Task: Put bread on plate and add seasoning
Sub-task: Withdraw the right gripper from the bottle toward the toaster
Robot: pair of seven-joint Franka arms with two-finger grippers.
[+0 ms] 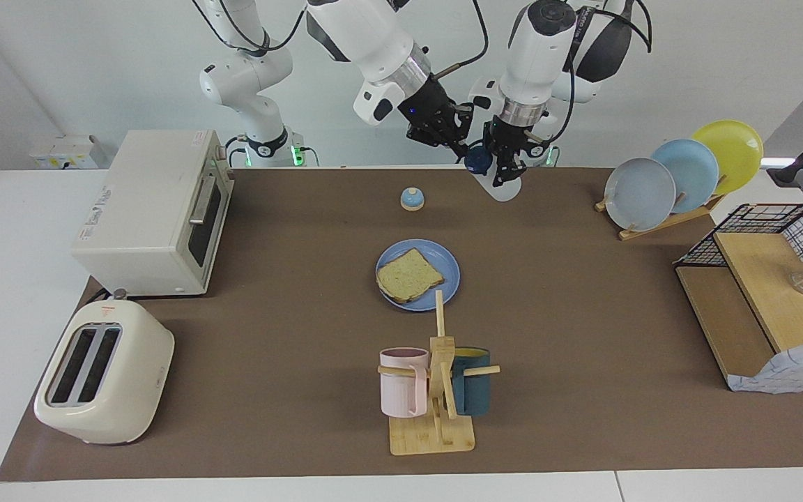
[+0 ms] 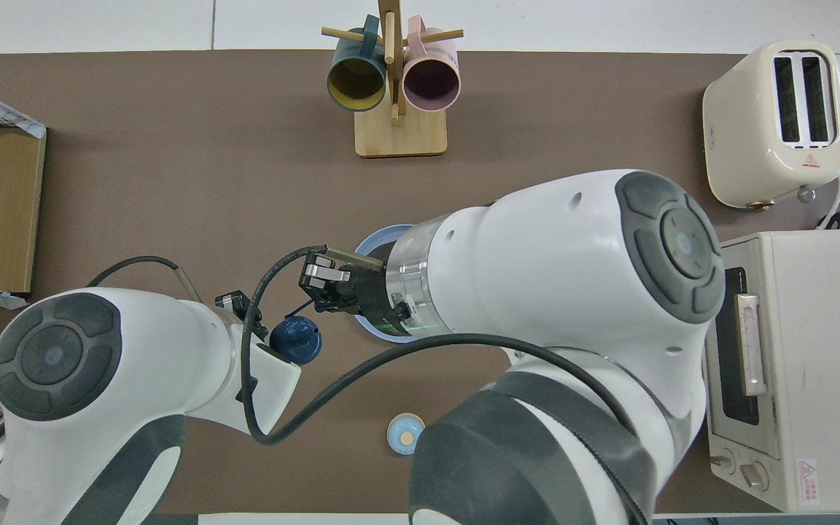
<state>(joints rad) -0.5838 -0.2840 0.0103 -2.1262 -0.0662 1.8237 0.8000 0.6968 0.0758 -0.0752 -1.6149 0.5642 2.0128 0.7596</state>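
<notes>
The bread [image 1: 408,277] lies flat on the medium-blue plate [image 1: 447,268] in the middle of the table. My left gripper [image 1: 506,166] is shut on the seasoning bottle [image 1: 501,187] and holds it tilted in the air, over the table, a little nearer the robots than the plate. The bottle's navy cap [image 2: 296,340] points toward my right gripper [image 1: 459,143], which hangs in the air close beside the cap. In the overhead view my right arm covers the bread and most of the plate; only a strip of the plate's rim [image 2: 380,237] shows, next to my right gripper [image 2: 312,286].
A blue-domed bell [image 1: 412,199] stands nearer the robots than the plate. A mug rack [image 1: 436,390] stands farther out. A toaster oven [image 1: 157,209] and toaster [image 1: 105,380] sit at the right arm's end. A plate rack [image 1: 680,174] and wire shelf [image 1: 771,293] sit at the left arm's end.
</notes>
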